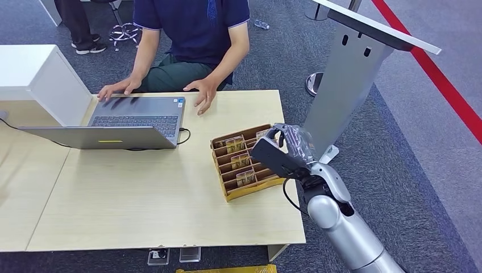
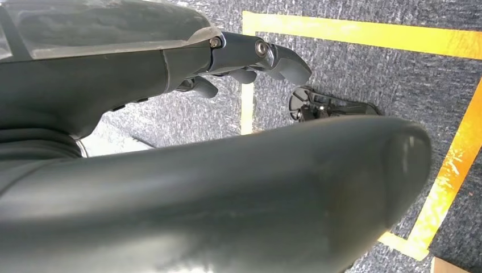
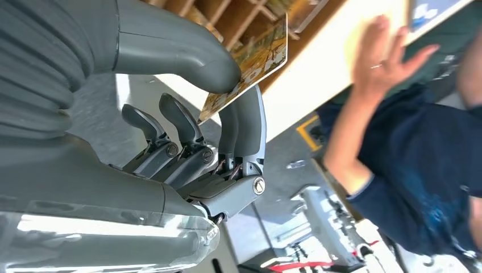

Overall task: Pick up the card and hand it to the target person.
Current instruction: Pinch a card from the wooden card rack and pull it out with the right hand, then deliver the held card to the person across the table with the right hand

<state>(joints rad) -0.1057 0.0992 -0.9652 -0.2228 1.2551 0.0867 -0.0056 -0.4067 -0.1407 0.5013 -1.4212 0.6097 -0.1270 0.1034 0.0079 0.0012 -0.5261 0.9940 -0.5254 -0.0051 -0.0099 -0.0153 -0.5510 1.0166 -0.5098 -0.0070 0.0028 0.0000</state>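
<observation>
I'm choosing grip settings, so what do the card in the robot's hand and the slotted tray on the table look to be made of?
The card looks like thin, stiff plastic or coated paper: flat, printed, with a slight sheen where the right hand pinches it. The tray looks like matte brown cardboard or thin wood: plain tan walls and dividers. Neither can be settled for certain.

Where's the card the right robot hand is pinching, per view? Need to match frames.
Head view: card peeks out beside the right robot hand, at the far right corner of the card tray.
Left wrist view: not in it; carpet and yellow floor tape.
Right wrist view: card pinched between thumb and fingers.
Shared landmark: the person's hand on the table.
</observation>
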